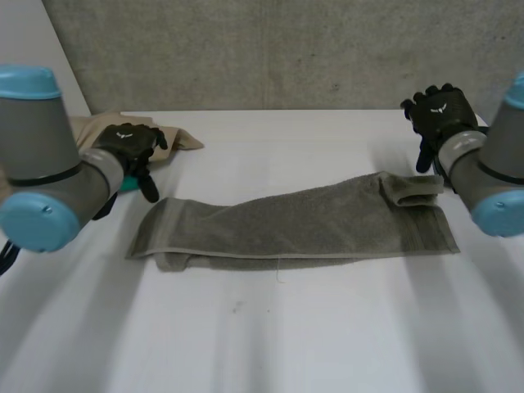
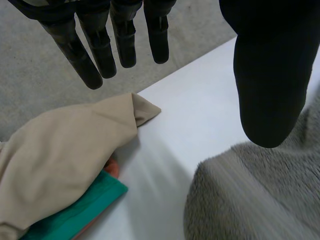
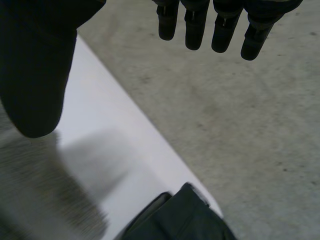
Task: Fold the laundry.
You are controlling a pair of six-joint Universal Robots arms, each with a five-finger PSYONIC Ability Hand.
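Noted the left hand (image 2: 100, 50) with fingers straight and a little spread, thumb held well apart, gripping nothing. Found the towel (image 1: 295, 225) below that thumb, fuzzy grey end close under it; cannot tell any contact. Placed the same hand, by the head view, just beside the towel's left end.

Noted the right hand (image 3: 220, 25) likewise loose: fingers straight, slightly fanned, thumb out to the side, nothing held. Placed it raised beyond the towel's right end, near but apart from the cloth.

Logged the towel as a long grey strip folded lengthwise, lying flat across the middle of the white table (image 1: 286, 344), with a small flap doubled back on top at the right end.

Spotted a small white mark (image 1: 125, 135) on the back of each hand; too small to read.

Recorded, beyond the left fingertips, a beige cloth (image 2: 65, 150) heaped at the table's far left corner, over a teal piece (image 2: 85, 210) with a bit of orange showing between. Glimpsed a dark thing (image 3: 180, 215) at the table's edge past the right hand; cannot tell what. Grey floor (image 3: 240, 125) beyond.
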